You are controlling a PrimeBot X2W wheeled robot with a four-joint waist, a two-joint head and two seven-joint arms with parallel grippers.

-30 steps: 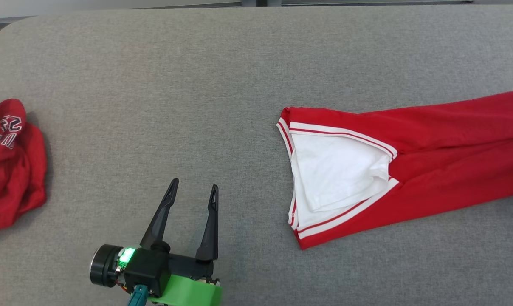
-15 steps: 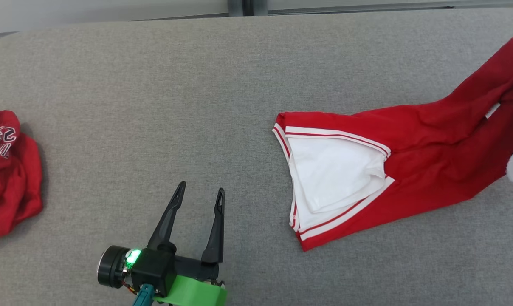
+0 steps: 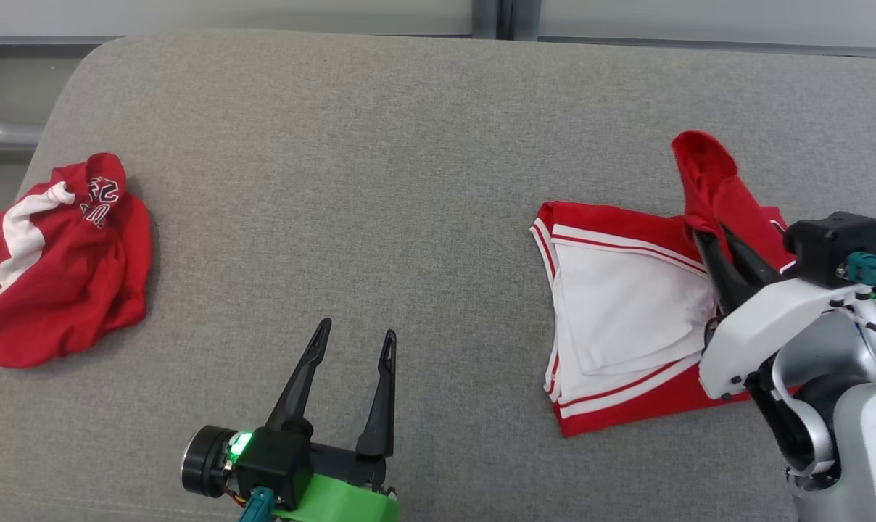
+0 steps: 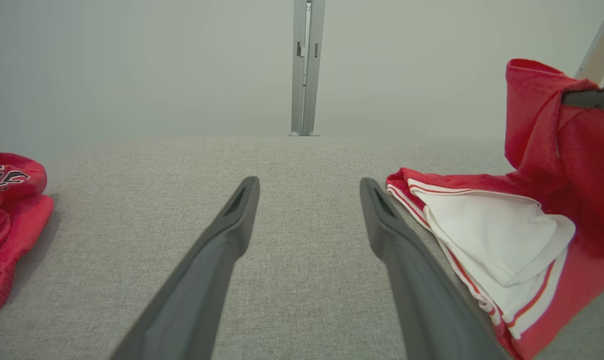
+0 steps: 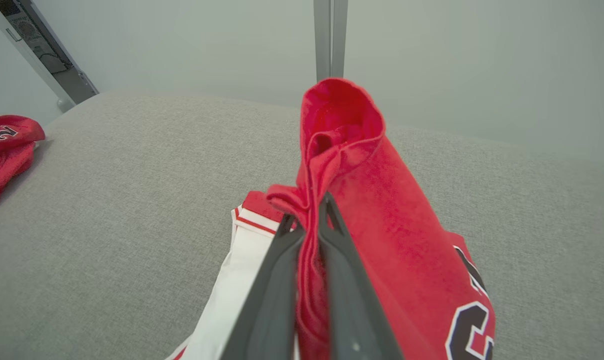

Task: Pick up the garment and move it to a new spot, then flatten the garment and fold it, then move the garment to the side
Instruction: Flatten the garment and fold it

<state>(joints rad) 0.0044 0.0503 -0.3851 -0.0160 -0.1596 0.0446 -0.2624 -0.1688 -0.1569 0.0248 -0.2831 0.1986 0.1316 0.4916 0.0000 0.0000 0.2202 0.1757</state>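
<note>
The garment [image 3: 626, 319], a red jersey with a white striped-edged panel, lies on the right of the grey table [image 3: 373, 181]. My right gripper [image 3: 710, 235] is shut on a bunched red end of it. That end [image 3: 706, 174] is lifted and doubled back above the white panel. In the right wrist view the red cloth [image 5: 382, 200] is pinched between the fingers of my right gripper [image 5: 307, 212]. My left gripper [image 3: 357, 330] stands open near the front edge, apart from the garment and holding nothing. In the left wrist view my left gripper [image 4: 308, 185] is open, with the garment [image 4: 492, 235] to its right.
A second red garment [image 3: 61, 261] with white trim and lettering lies crumpled at the table's left edge, also seen as a red heap [image 4: 7, 210] and a red bundle [image 5: 2, 145]. Bare grey surface stretches between the two garments. A wall with a metal post [image 4: 304, 65] stands behind the table.
The camera has shifted. My right gripper has come into view and carried the garment's far end back over the white-panelled end, so the long stretched cloth is now doubled. The left gripper stays open.
</note>
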